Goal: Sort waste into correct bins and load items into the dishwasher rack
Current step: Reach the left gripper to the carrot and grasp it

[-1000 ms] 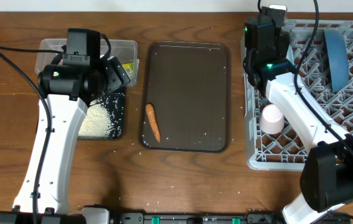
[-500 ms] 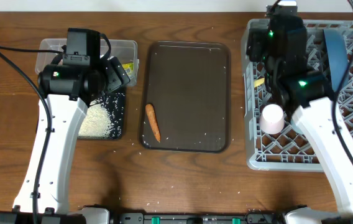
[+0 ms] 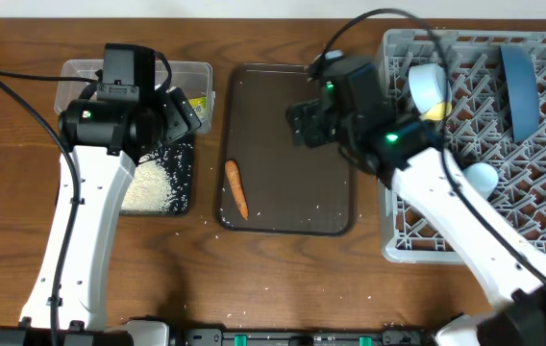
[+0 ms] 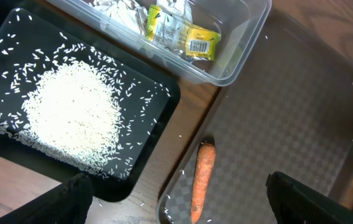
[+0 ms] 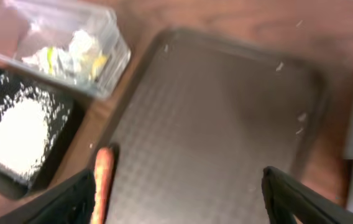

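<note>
A thin orange carrot (image 3: 236, 188) lies on the left side of the dark brown serving tray (image 3: 292, 86). My right gripper (image 3: 299, 125) hovers open over that tray's upper middle and holds nothing; its wrist view, blurred, shows the carrot (image 5: 102, 180) by the left finger. My left gripper (image 3: 183, 115) hangs open over the bins: the clear tub (image 3: 81, 72) with paper scraps and a yellow-green wrapper (image 4: 186, 34), and the black tray (image 3: 182, 197) with a heap of rice (image 4: 71, 115). The carrot (image 4: 201, 180) also shows between the left fingers.
The grey dishwasher rack (image 3: 465, 245) fills the right side. In it stand a dark blue plate (image 3: 518, 86), a light blue bowl (image 3: 427, 85) with a pale yellow spoon (image 3: 434, 112) beside it, and a pale cup (image 3: 482, 177). Loose rice grains dot the serving tray and table.
My right arm swung left from the rack to above the serving tray, and its jaws went from shut to open. The yellow spoon now lies in the rack. The left arm stayed still.
</note>
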`<state>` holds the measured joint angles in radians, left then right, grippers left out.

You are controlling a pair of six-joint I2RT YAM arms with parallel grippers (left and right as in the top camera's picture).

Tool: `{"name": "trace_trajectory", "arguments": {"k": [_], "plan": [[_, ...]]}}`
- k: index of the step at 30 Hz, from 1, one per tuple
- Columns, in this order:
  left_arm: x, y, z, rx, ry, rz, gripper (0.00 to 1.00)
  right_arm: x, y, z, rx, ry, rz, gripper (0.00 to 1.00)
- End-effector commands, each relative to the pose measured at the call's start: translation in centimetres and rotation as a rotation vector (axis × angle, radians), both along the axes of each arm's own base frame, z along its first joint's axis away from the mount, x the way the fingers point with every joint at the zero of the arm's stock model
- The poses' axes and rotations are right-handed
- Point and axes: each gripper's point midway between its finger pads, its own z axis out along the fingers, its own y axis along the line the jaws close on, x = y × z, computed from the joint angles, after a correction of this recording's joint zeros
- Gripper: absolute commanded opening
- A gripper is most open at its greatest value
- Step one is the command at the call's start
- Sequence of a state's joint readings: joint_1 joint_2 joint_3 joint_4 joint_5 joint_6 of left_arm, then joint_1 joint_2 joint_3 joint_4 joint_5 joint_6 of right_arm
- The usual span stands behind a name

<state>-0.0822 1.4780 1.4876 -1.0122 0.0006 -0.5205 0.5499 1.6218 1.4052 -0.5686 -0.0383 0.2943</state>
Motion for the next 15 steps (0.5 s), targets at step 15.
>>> {"name": "trace_trajectory", "arguments": {"k": [15], "plan": [[-1.2,-9.9,-12.2,0.007,0.286,-0.350,0.90,2.7,-11.9,-3.5,0.024,0.213,-0.345,0.99]]}}
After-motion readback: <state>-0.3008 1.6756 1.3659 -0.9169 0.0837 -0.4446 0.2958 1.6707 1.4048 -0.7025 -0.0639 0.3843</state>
